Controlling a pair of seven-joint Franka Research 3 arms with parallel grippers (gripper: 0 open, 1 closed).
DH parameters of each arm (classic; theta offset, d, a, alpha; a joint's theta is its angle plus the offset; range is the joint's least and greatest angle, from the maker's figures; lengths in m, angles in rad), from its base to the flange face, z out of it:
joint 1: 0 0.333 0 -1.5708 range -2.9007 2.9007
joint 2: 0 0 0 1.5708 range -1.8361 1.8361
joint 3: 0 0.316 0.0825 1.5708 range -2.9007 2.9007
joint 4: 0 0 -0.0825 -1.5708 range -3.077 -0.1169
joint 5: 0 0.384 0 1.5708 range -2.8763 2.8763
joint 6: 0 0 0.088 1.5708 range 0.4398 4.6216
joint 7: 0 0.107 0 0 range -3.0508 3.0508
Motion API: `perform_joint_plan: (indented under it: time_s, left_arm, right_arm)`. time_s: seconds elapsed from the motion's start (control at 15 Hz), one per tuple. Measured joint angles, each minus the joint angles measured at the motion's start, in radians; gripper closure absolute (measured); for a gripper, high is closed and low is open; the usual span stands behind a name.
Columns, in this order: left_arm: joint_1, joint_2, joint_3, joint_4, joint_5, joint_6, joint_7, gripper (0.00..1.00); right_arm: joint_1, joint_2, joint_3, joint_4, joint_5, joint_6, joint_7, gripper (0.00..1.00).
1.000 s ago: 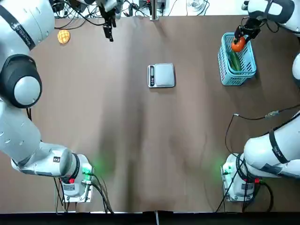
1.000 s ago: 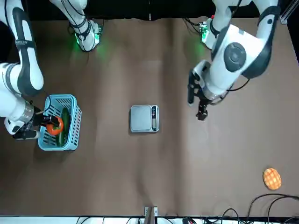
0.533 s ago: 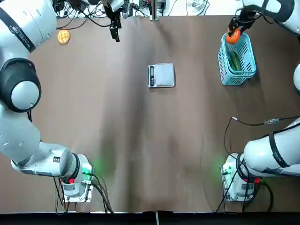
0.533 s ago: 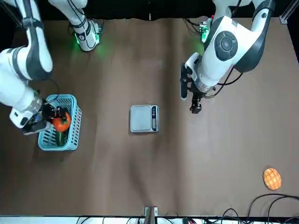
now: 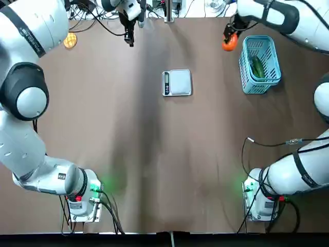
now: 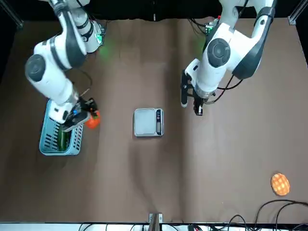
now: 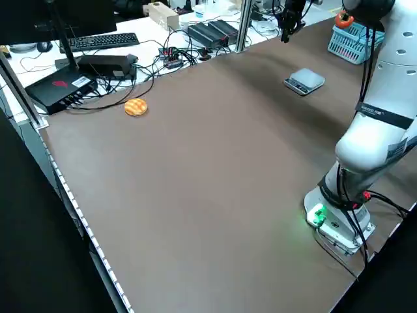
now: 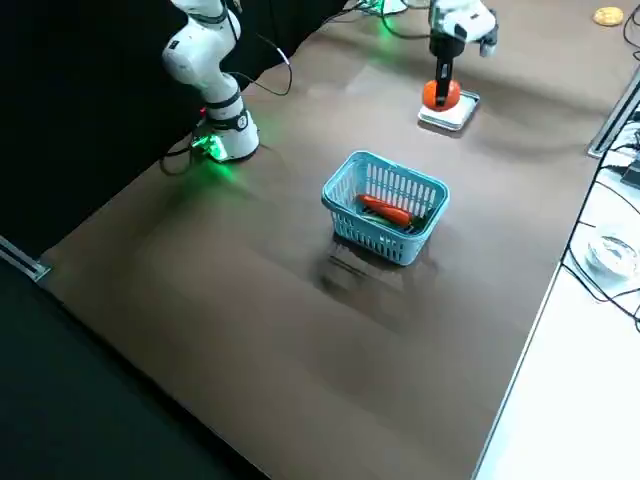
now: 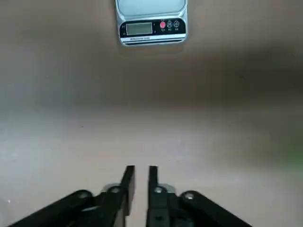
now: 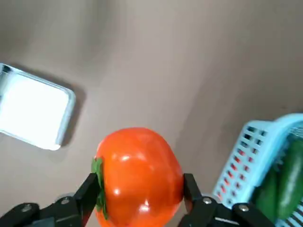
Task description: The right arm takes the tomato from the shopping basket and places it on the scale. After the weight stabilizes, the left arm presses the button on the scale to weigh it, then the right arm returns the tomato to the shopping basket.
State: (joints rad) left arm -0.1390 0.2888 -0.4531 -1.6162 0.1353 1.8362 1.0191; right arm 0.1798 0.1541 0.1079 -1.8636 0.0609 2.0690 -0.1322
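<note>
The right arm's jaws pinch the tomato (image 10: 139,177) above the bench (image 5: 154,154), between the basket (image 5: 260,64) and the scale (image 5: 177,83). Green vegetables (image 10: 286,182) lie in the basket, with something red, perhaps a pepper (image 8: 385,210). The left arm's jaws (image 9: 141,189) hang slightly spread, near the scale.

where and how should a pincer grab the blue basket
Probably best by the top rim of the long wall facing the scale, coming straight down from above. The basket stands upright and open-topped, so one finger could go inside and one outside that thin lattice wall, clear of the green vegetable lying within.
</note>
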Motion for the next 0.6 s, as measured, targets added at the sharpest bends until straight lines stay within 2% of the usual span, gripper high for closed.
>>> perform_joint_plan:
  time_s: [0.07,0.27,0.4,0.6]
  left_arm:
    - [-0.003,0.017,0.0,0.0,0.02,0.003,-0.024,0.94]
    - [-0.021,0.026,-0.001,0.003,0.037,0.008,-0.026,1.0]
    - [-0.042,0.026,-0.001,0.007,0.038,0.01,-0.038,1.0]
    - [-0.063,0.03,-0.002,0.007,0.038,0.047,-0.041,0.99]
  right_arm:
    - [0.065,0.001,0.0,0.023,0.001,0.003,0.073,0.23]
    - [0.155,0.028,0.001,0.047,0.003,0.028,0.181,0.23]
    - [0.199,0.064,0.001,0.048,0.006,0.08,0.249,0.23]
    - [0.244,0.134,0.001,0.048,0.119,0.172,0.28,0.23]
